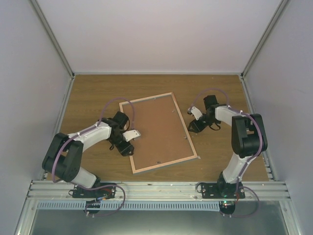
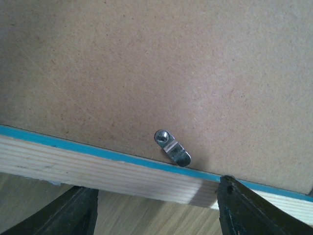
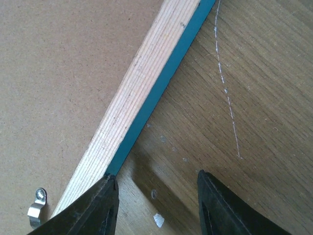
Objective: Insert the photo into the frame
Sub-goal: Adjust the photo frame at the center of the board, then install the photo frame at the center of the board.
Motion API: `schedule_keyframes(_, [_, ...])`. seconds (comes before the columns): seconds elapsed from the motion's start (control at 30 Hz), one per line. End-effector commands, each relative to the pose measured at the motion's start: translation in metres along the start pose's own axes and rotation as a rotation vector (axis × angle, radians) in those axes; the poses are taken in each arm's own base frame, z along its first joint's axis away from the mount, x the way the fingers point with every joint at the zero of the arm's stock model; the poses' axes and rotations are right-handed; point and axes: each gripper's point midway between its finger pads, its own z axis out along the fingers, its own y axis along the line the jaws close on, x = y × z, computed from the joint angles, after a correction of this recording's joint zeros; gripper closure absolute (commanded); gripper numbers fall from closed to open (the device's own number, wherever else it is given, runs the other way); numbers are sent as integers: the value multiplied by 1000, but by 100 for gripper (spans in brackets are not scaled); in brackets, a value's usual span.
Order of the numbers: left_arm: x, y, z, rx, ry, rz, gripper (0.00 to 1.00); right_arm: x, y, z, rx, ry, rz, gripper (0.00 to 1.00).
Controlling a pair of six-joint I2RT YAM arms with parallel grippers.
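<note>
table (image 1: 98, 93): wooden, walled on three sides.

frame (image 1: 159, 132): lying face down near mid-table, skewed, between the two arms. teal front underneath, pale wood edge and brown backing board (image 2: 146, 63) on top.

photo: not visible in any view. cannot tell whether under the board or elsewhere.

left gripper (image 2: 157, 185): at the frame's left edge, jaws partly spread, gripping nothing. one fingertip right at the wood edge.

right gripper (image 3: 155, 175): at the frame's right edge, jaws roughly half apart, only bare table between them. one finger against the teal side.

turn clip (image 2: 172, 147): small metal tab just ahead of the left gripper, aslant at the board's border. locked or not, cannot tell. second clip (image 3: 36, 208) on the board near the right gripper, equally hard to read.

step in hand, as judged: straightening the skewed frame by its side edges. to do it well: brace the frame from one side, push the edge with a single fingertip, low and sideways, avoid levering the edge upward, check the frame is straight before working the clips.
</note>
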Motion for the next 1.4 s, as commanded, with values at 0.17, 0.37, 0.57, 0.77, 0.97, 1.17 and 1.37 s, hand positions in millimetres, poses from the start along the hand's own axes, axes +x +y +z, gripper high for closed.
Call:
schedule_keyframes(0.17, [-43, 28, -7, -79, -94, -26, 33, 17, 31, 15, -91, 40, -42, 55])
schedule_keyframes(0.37, [-68, 64, -10, -47, -134, -126, 36, 1, 44, 19, -149, 18, -80, 55])
schedule_keyframes(0.57, [-70, 96, -17, -40, -156, -166, 42, -13, 54, 19, -197, -15, -89, 55])
schedule_keyframes(0.77, [-62, 93, -14, -34, -149, -137, 47, -16, 52, 21, -198, -21, -85, 55])
schedule_keyframes(0.97, [-49, 90, -6, -38, -138, -123, 53, -16, 52, 22, -196, -17, -83, 55])
schedule_keyframes(1.17, [-31, 90, 8, -70, -117, -89, 58, -15, 51, 22, -193, -17, -82, 55])
schedule_keyframes(1.37, [-20, 92, 19, -91, -101, -66, 65, -17, 51, 21, -189, -21, -87, 56])
